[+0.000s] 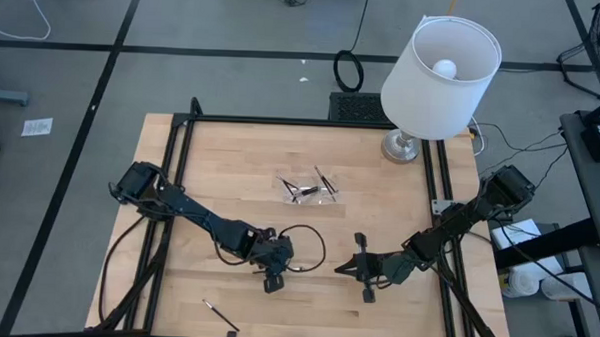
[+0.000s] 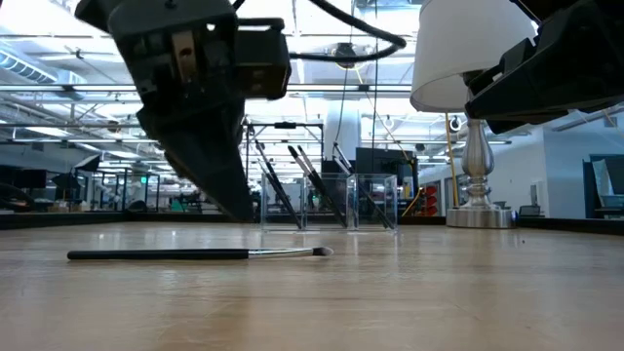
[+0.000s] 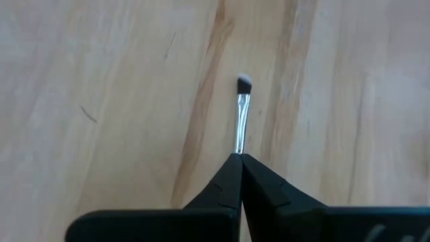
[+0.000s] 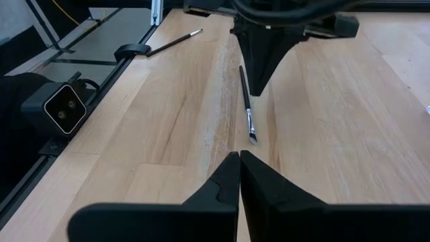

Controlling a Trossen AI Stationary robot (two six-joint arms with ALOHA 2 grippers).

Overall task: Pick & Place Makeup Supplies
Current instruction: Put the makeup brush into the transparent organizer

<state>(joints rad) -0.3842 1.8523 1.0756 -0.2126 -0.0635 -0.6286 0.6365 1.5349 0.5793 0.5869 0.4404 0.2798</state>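
Currently the left gripper point(image 3: 239, 156) is hovering shut above a makeup brush point(image 3: 241, 121) lying on the wooden table point(image 1: 230, 166). Opposite, the right gripper point(image 4: 239, 156) is hovering closed and empty. Another brush point(image 1: 218, 313) is lying near the front edge, and more are standing in a clear tray point(image 1: 309, 188) mid-table.

The left gripper's point(image 3: 240, 158) two dark fingers are pressed together over the pale wooden tabletop point(image 3: 107, 87), hovering above a thin silver-ferruled makeup brush point(image 3: 241, 114).
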